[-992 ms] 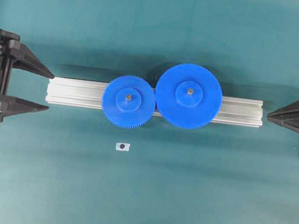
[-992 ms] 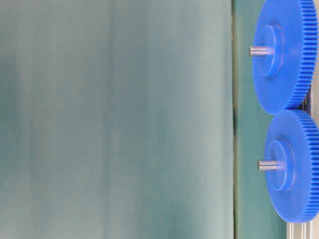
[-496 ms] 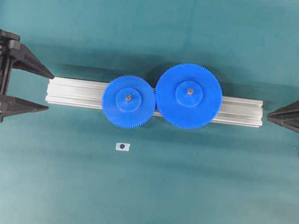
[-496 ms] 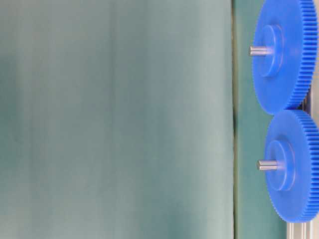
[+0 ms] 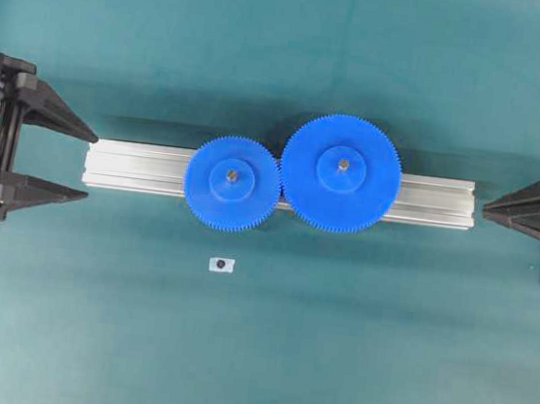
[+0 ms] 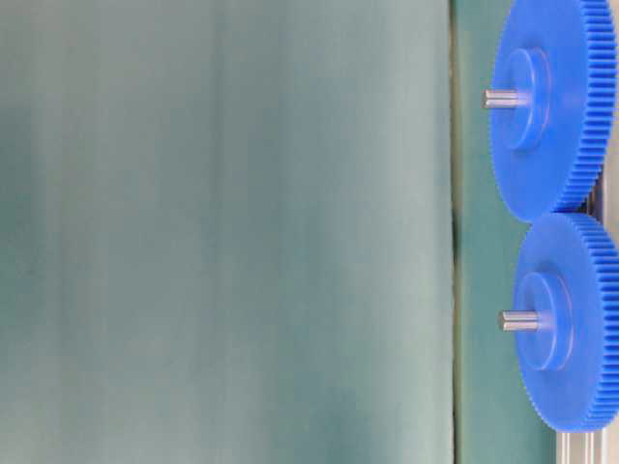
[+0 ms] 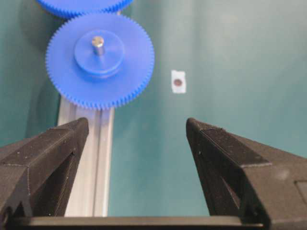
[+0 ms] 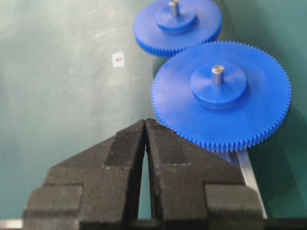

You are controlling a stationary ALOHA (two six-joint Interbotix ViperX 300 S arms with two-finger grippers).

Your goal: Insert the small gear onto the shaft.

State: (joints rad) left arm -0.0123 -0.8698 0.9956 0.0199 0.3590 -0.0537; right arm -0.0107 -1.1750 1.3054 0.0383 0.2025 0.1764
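We find the small gear [image 5: 232, 182] already seated on the shaft [image 5: 231, 173], whose pin stands upright through the hub, on the rail [image 5: 137, 167], its teeth meeting the larger gear [image 5: 341, 173] at 3 o'clock. From the left gripper [image 5: 81, 163], the nearer one, the small gear lies at 3 o'clock, well apart. Its jaws stand wide and empty. The right gripper [image 5: 487, 209] is closed on nothing. We see no containers.

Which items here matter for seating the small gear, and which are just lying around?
Job:
- small gear, already sitting on its shaft

Lying about:
- large gear on its own pin
- aluminium rail
- small white tag on the mat
- left gripper open, right gripper shut, both empty
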